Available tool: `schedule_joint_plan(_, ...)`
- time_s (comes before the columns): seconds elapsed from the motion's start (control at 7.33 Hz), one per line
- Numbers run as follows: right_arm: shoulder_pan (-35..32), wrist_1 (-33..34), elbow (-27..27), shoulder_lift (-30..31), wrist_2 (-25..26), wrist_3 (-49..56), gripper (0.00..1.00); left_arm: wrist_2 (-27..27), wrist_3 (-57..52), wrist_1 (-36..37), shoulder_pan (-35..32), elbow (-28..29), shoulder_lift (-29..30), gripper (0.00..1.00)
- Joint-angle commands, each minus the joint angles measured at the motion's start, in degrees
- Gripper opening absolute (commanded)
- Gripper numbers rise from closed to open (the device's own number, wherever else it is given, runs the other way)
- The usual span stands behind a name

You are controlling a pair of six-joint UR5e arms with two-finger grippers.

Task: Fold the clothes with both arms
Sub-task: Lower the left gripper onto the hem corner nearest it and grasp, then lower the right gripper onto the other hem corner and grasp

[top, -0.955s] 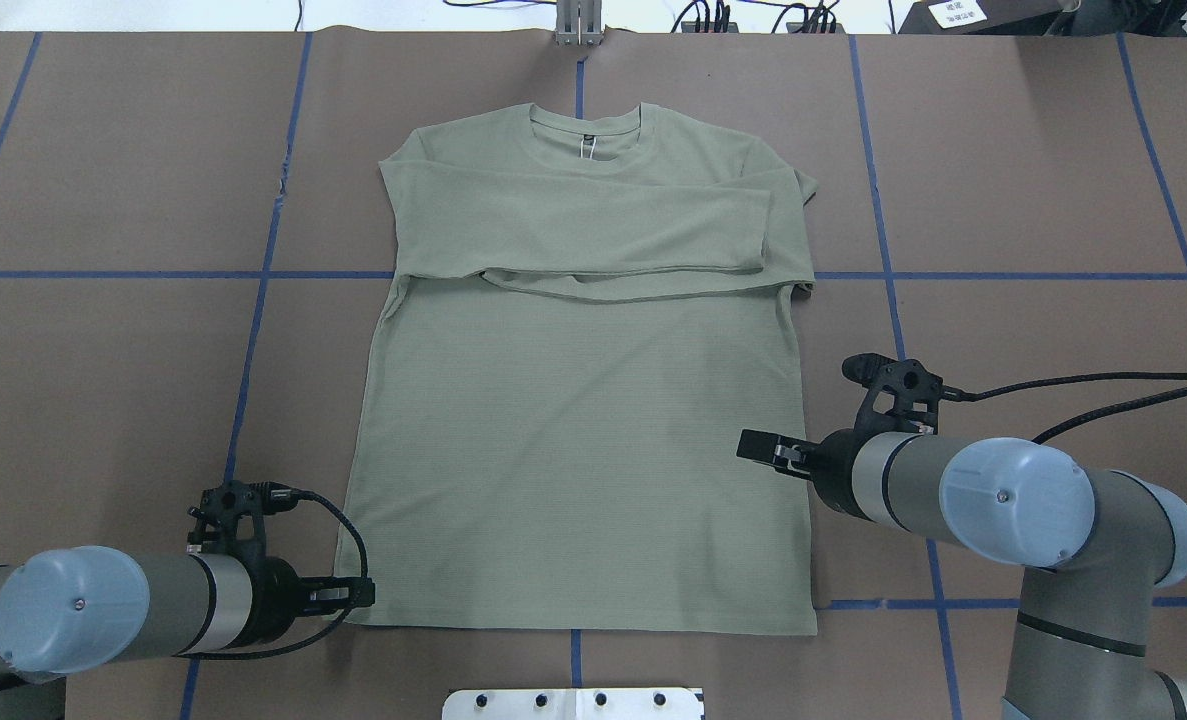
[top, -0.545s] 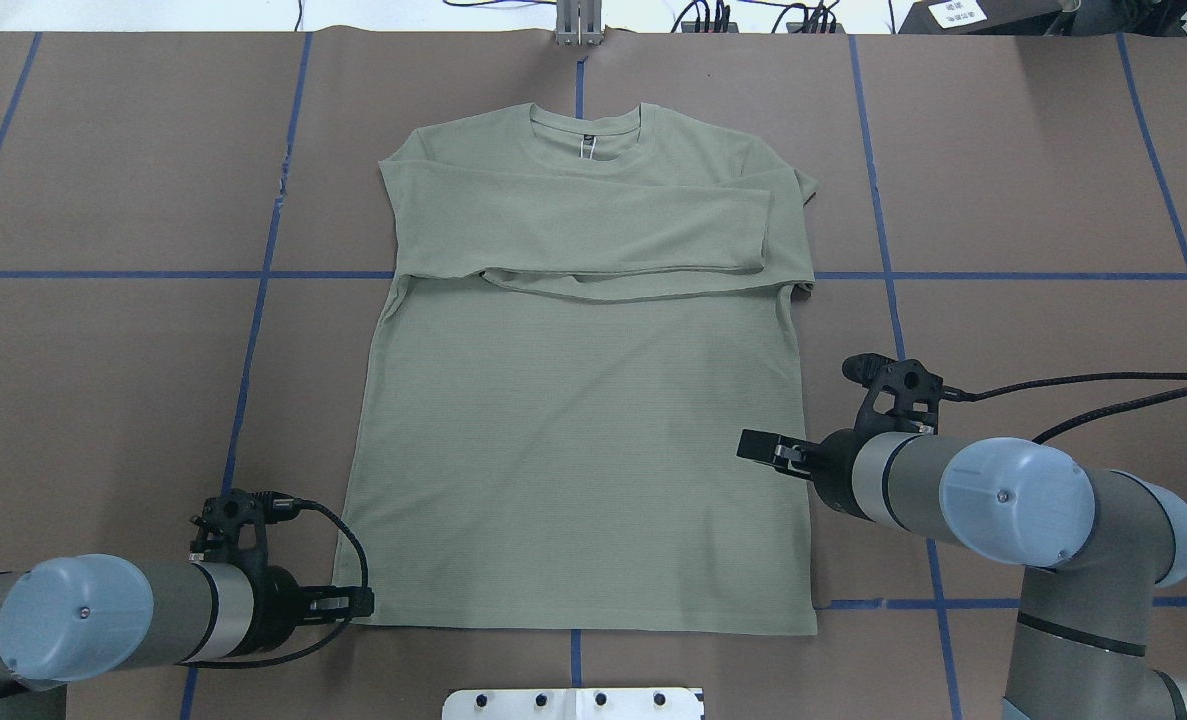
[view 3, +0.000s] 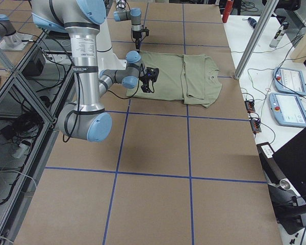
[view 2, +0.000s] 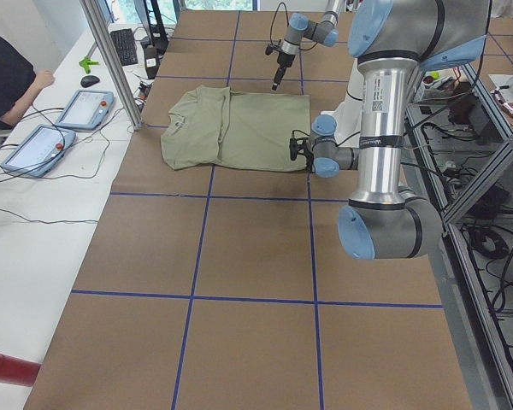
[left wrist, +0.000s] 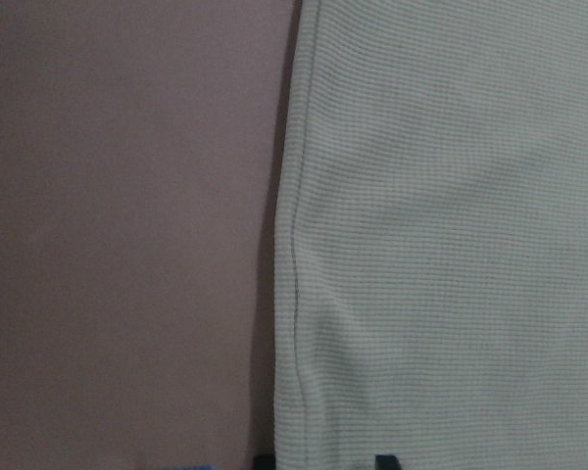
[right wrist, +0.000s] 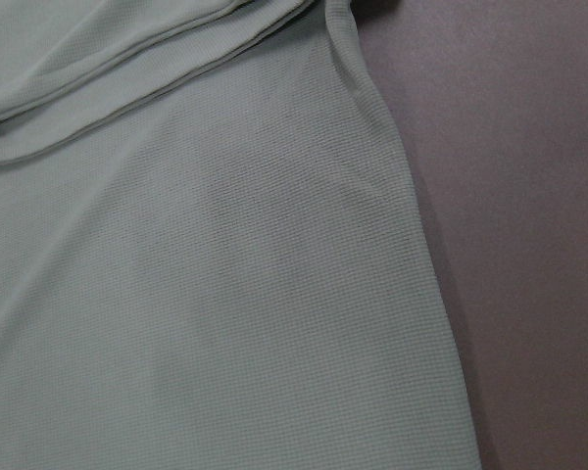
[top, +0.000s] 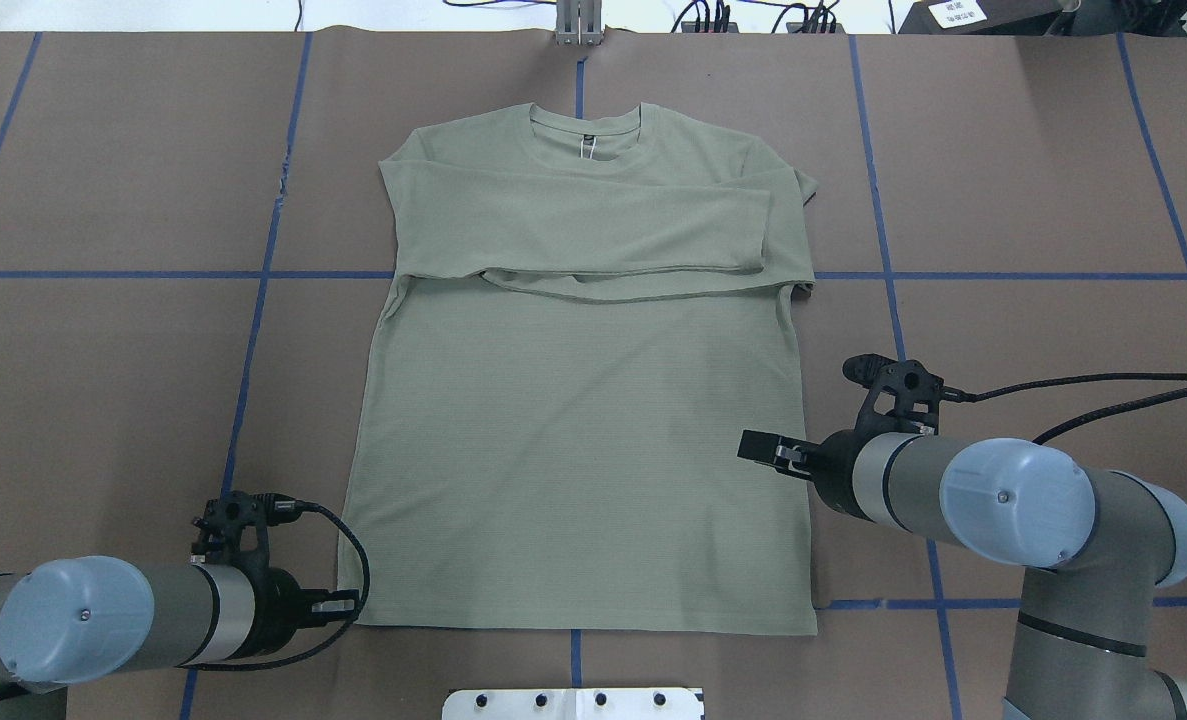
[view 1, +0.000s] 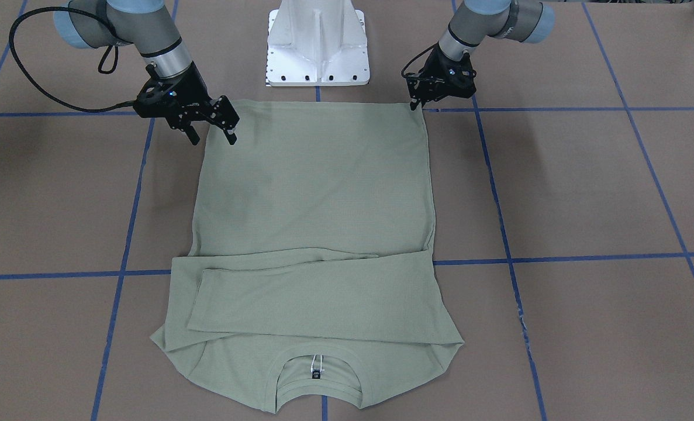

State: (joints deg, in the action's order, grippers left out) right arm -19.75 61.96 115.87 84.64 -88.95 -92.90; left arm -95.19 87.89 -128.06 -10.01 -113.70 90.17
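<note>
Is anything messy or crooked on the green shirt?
Nothing much. The shirt lies flat with both sleeves folded across the chest. Only the lower sleeve peeks out a bit wavy below the upper sleeve.

left gripper (view 1: 415, 103) | fingertips (left wrist: 264, 459) cut by wrist-view edge | closure unclear

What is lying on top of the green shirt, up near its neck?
Its own two long sleeves, folded across the chest of the shirt, one over the other. They cover the chest, so anything printed there is hidden.
</note>
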Motion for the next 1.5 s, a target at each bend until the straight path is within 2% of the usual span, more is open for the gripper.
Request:
schedule_joint_plan(0.0,0.1,0.0,0.1,0.0,0.0,-0.1,1.0,0.0,0.0,0.0,-0.3,-0.9,0.0,0.0)
schedule_joint_plan(0.14,0.1,0.9,0.1,0.2,-0.6,-3.1,1.0,-0.2,0.0,-0.1,-0.4,-2.2,0.2,0.0)
schedule_joint_plan(0.55,5.2,2.8,0.8,4.6,0.1,-27.6,0.95,-0.3,0.1,-0.1,-0.5,-3.1,1.6,0.0)
schedule_joint_plan(0.82,11.5,4.3,1.2,5.1,6.1,-33.3,0.92,-0.4,1.0,-0.1,-0.5,-3.2,1.7,0.0)
schedule_joint_plan(0.95,14.8,8.6,4.9,5.1,8.0,-35.8,0.92,-0.4,2.4,-0.2,-0.4,-3.1,1.7,0.0)
schedule_joint_plan(1.09,18.6,13.1,6.7,5.1,12.1,-37.9,0.92,-0.4,2.5,-0.3,-0.5,-3.1,1.6,0.0)
schedule_joint_plan(1.23,20.4,13.2,6.4,5.5,15.0,-38.4,0.91,-0.4,2.5,-0.4,-0.4,-3.1,1.7,0.0)
schedule_joint_plan(1.36,20.5,12.9,6.3,5.6,15.3,-38.5,0.9,-0.4,2.5,-0.5,-0.4,-3.2,1.7,0.0)
